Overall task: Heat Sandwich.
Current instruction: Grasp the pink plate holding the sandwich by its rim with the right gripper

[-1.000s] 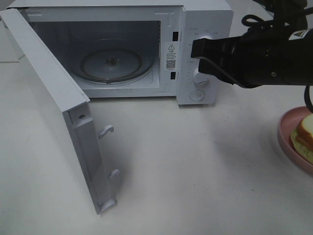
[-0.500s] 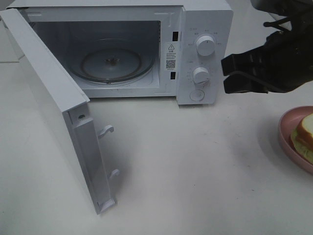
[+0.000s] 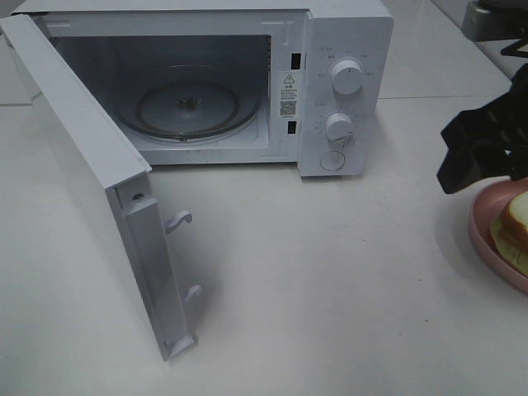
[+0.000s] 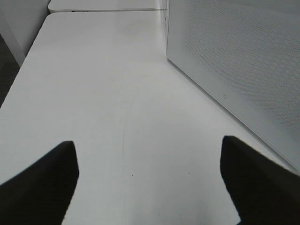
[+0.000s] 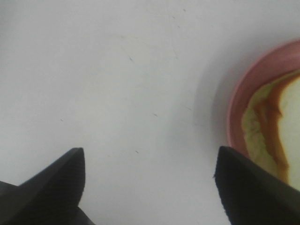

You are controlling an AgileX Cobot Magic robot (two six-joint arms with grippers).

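The sandwich (image 3: 516, 221), pale bread with a tan crust, lies on a pink plate (image 3: 483, 235) at the table's right edge, cut off by the frame. In the right wrist view the sandwich (image 5: 269, 124) shows a yellow-green layer on the plate (image 5: 239, 93). My right gripper (image 3: 450, 157) hovers just left of the plate, open, with nothing between its fingers (image 5: 56, 180). The white microwave (image 3: 346, 33) stands at the back with its door (image 3: 91, 181) swung wide open. Its glass turntable (image 3: 190, 107) is bare. My left gripper (image 4: 147, 143) is open above bare table.
The open door juts far forward on the left, its latch hooks (image 3: 180, 219) pointing right. Two knobs (image 3: 346, 76) sit on the microwave's control panel. A white dotted microwave panel (image 4: 234, 61) stands close beside the left gripper.
My right gripper has pulled away from the microwave's control panel, moved right and down toward the plate, and opened. The door and sandwich have not moved.
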